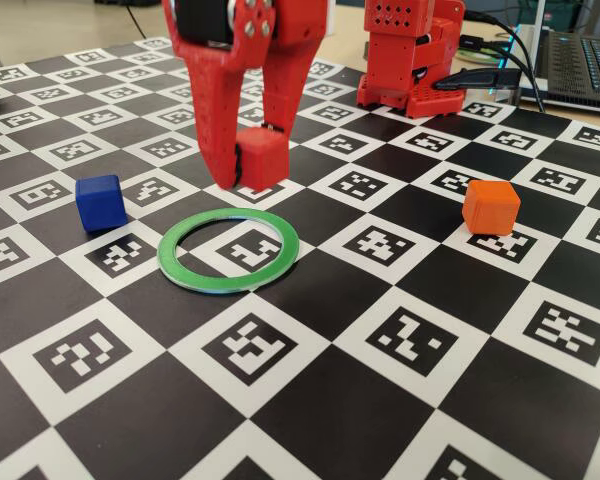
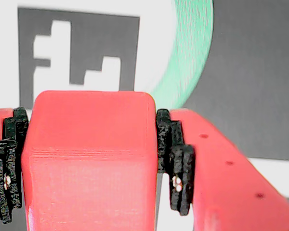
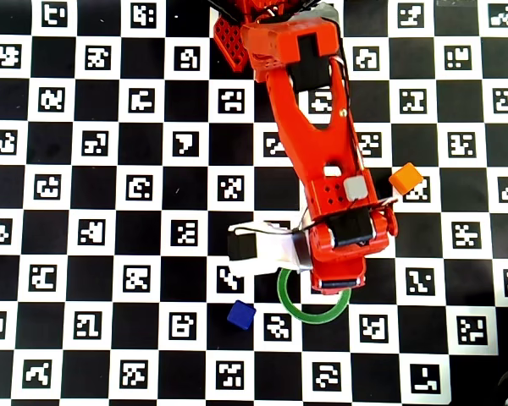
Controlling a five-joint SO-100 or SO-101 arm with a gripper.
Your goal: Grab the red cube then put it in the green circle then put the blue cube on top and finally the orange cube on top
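My red gripper is shut on the red cube, which hangs just above the board behind the far rim of the green circle. In the wrist view the red cube fills the space between the black pads, with an arc of the green circle beyond it. The blue cube sits on the board left of the ring, and the orange cube sits to the right. From overhead the arm covers the red cube; the green circle, blue cube and orange cube show.
The checkered marker board covers the table. The arm's red base stands at the back, with cables and a laptop at the back right.
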